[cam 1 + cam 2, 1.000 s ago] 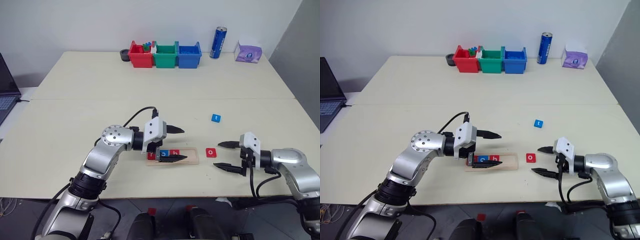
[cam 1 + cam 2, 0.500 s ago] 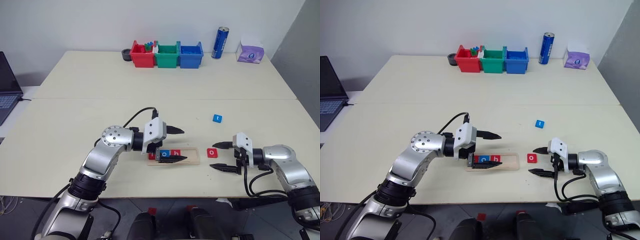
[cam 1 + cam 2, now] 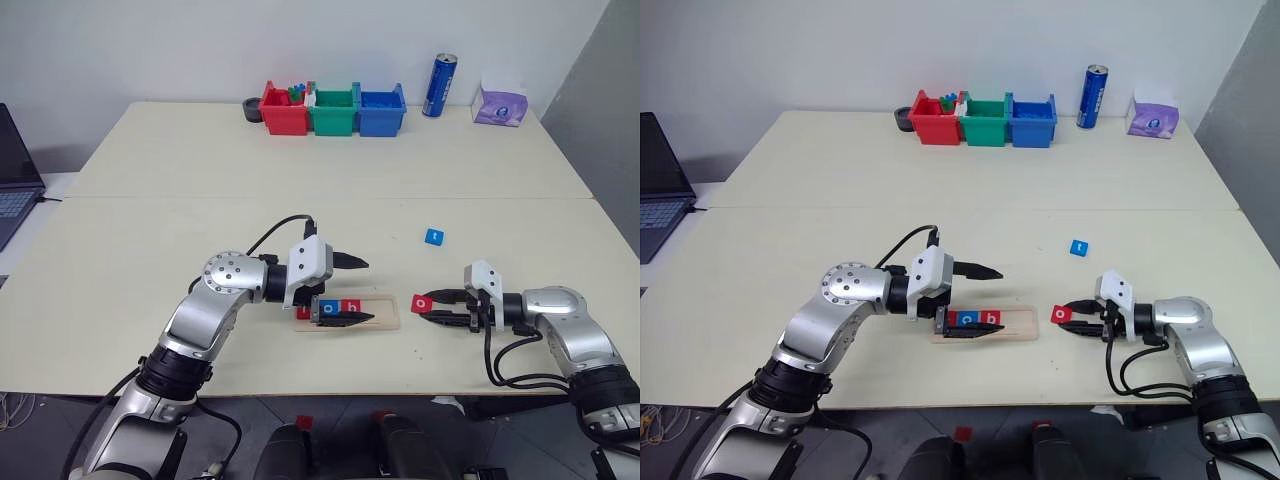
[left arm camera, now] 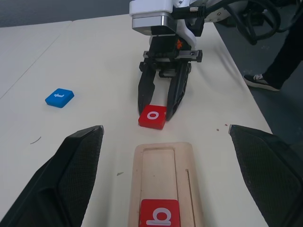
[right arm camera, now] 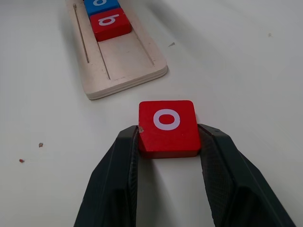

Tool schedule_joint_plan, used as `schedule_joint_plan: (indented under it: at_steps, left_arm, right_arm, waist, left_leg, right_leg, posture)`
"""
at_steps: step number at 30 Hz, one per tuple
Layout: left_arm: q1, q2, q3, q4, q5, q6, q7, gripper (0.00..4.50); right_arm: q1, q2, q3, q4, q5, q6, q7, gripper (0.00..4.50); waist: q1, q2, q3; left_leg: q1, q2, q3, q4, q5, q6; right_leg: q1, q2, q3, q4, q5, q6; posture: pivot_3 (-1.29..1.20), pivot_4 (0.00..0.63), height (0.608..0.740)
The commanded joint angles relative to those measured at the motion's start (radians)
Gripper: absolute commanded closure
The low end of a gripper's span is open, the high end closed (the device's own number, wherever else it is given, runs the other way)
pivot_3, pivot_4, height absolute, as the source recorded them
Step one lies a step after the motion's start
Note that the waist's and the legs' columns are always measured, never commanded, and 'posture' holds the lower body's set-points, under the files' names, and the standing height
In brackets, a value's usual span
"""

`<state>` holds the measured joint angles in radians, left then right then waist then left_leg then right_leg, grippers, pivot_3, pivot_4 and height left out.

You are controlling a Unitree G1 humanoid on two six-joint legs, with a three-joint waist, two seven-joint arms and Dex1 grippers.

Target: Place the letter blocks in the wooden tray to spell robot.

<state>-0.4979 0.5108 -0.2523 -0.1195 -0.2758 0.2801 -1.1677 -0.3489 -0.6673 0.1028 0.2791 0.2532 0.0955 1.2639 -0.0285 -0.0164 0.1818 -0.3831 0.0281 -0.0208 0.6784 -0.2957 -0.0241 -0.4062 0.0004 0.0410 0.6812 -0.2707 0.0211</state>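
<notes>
A red letter block with a white o (image 5: 168, 127) lies on the table just right of the wooden tray (image 3: 385, 318). My right gripper (image 3: 424, 306) is shut on it, one finger pressed to each side. The tray holds a blue tile (image 3: 328, 305) and a red b tile (image 5: 110, 23), with another red tile at its left end partly hidden. My left gripper (image 3: 352, 290) hovers open over the tray's left half, one finger above the tiles and one in front. A blue t block (image 3: 432, 237) lies loose farther back on the right.
Red (image 3: 283, 110), green (image 3: 332, 112) and blue (image 3: 380, 110) bins stand at the table's far edge, with a blue can (image 3: 438, 85) and a purple tissue pack (image 3: 498, 103) to their right. A laptop (image 3: 10, 185) sits off the left side.
My right gripper has slid left to the red o block and closed its wide-open fingers onto the block's sides. The left arm and the tray have stayed put.
</notes>
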Motion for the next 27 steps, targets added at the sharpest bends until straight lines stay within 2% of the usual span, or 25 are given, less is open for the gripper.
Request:
schedule_joint_plan:
  at_steps: [1, 8, 18, 27]
  left_arm:
    - [0.002, 0.025, 0.026, -0.025, -0.014, -0.015, -0.007, 0.00]
    - [0.086, 0.131, 0.110, -0.013, -0.060, -0.055, -0.069, 0.00]
    - [0.142, 0.149, 0.117, -0.044, -0.051, -0.085, -0.056, 0.00]
    - [0.155, 0.148, 0.116, -0.054, -0.053, -0.085, -0.038, 0.00]
  right_arm:
    - [-0.031, -0.018, -0.009, -0.044, 0.003, -0.007, 0.018, 3.06]
    - [-0.092, 0.034, 0.043, -0.171, 0.015, 0.033, 0.016, 3.06]
    - [-0.156, 0.113, 0.142, -0.121, -0.052, 0.003, 0.006, 3.06]
    - [-0.168, 0.134, 0.162, -0.044, -0.087, -0.058, 0.015, 3.06]
  waist:
    - [0.000, 0.000, 0.000]
    - [-0.003, 0.001, 0.000]
    - [0.004, 0.000, 0.000]
    - [0.002, 0.000, 0.000]
  left_leg:
    - [0.000, 0.000, 0.000, 0.000, 0.000, 0.000]
    - [0.001, 0.001, -0.002, 0.000, 0.000, 0.000]
    - [-0.001, 0.001, 0.000, 0.001, 0.000, 0.000]
    - [0.000, 0.001, -0.001, 0.000, 0.000, 0.000]
  right_leg:
    - [0.000, 0.000, 0.000, 0.000, 0.000, 0.000]
    - [0.000, 0.001, 0.000, 0.001, 0.000, 0.000]
    - [0.000, -0.003, -0.002, 0.000, 0.000, 0.000]
    - [0.000, -0.001, -0.002, 0.000, 0.000, 0.000]
  posture:
    - [0.00, 0.150, 0.740]
    - [0.00, 0.150, 0.740]
    - [0.00, 0.150, 0.740]
    - [0.00, 0.150, 0.740]
